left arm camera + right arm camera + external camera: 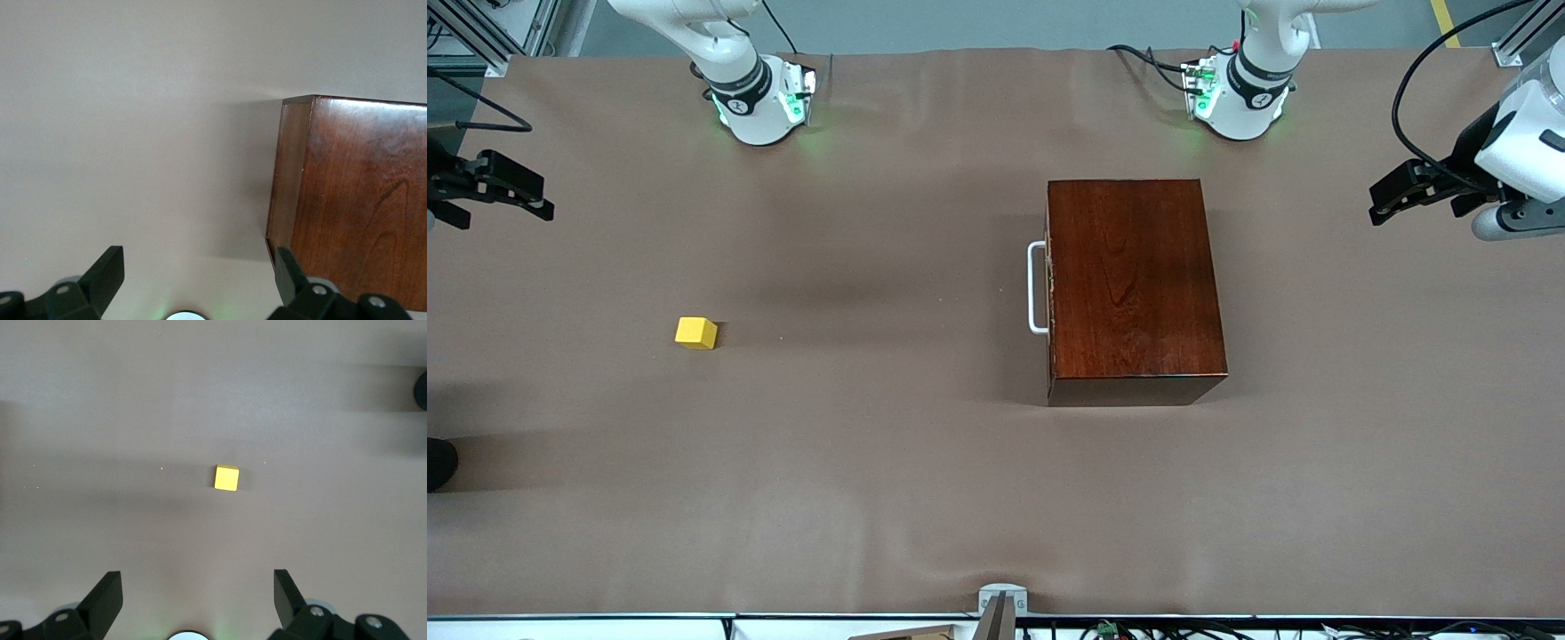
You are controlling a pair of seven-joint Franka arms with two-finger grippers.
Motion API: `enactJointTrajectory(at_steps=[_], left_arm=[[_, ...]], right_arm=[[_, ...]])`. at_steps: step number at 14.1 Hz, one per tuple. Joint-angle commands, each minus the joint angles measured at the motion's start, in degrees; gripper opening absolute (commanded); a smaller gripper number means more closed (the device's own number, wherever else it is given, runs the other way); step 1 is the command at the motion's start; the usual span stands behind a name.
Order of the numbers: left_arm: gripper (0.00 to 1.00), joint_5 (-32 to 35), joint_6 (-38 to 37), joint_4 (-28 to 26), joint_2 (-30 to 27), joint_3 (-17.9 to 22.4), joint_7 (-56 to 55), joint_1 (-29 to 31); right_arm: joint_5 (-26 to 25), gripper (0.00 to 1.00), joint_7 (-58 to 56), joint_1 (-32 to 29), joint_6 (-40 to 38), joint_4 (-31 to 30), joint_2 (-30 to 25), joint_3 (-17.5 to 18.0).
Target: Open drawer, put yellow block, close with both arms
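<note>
The dark mahogany box (1129, 284) stands on the brown table toward the left arm's end. Its drawer is shut, and the white bar handle (1037, 287) faces the right arm's end. The yellow block (695, 332) lies alone on the table toward the right arm's end. My left gripper (1380, 206) hangs open and empty over the table's left-arm end, apart from the box. In the left wrist view the left gripper (200, 270) shows a corner of the box (360, 200). My right gripper (541, 203) hangs open and empty over the right-arm end. The right wrist view shows that gripper (198, 587) and the block (226, 478).
A small metal bracket (1000, 600) sits at the table edge nearest the front camera. A dark rounded object (438, 462) pokes in at the right arm's end. Both arm bases (760, 98) stand along the table edge farthest from the front camera.
</note>
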Motion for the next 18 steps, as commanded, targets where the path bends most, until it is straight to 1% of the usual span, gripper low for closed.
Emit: enactJointTrajectory(at_steps=[1, 3, 5, 8, 10, 12, 13, 15, 18], left_arm=[[1.00, -0.39, -1.34, 1.30, 0.11, -0.33, -0.67, 0.47], [1.00, -0.56, -1.25, 1.57, 0.46, -0.24, -0.58, 0.47], [1.00, -0.22, -1.25, 3.05, 0.72, -0.33, -0.76, -0.05], [1.00, 0.22, -1.25, 3.24, 1.60, -0.77, -0.67, -0.58], [1.00, 0.14, -1.16, 3.41, 3.70, -1.38, -0.49, -0.67], [1.00, -0.12, -1.08, 3.50, 4.23, -3.05, -0.93, -1.99], [1.00, -0.04, -0.64, 4.37, 5.72, -4.27, -1.89, -3.30], [1.00, -0.12, -0.64, 7.88, 8.88, -4.81, -6.88, -6.63], [1.00, -0.39, 0.06, 13.85, 15.99, -4.73, -14.52, -14.97]], right_arm=[[1.09, 1.00, 0.76, -0.79, -0.25, -1.08, -1.36, 0.41], [1.09, 1.00, 0.76, -0.79, -0.25, -1.08, -1.45, 0.41], [1.09, 1.00, 0.76, -0.79, -0.25, -1.08, -1.36, 0.41], [1.09, 1.00, 0.76, -0.88, -0.25, -1.08, -1.36, 0.41], [1.09, 1.00, 0.76, -0.79, -0.25, -1.08, -1.36, 0.41], [1.09, 1.00, 0.76, -0.79, -0.25, -1.08, -1.36, 0.41], [1.09, 1.00, 0.76, -0.79, -0.25, -1.08, -1.36, 0.41], [1.09, 1.00, 0.76, -0.79, -0.25, -1.08, -1.36, 0.41], [1.09, 1.00, 0.76, -0.79, -0.25, -1.08, -1.36, 0.41]])
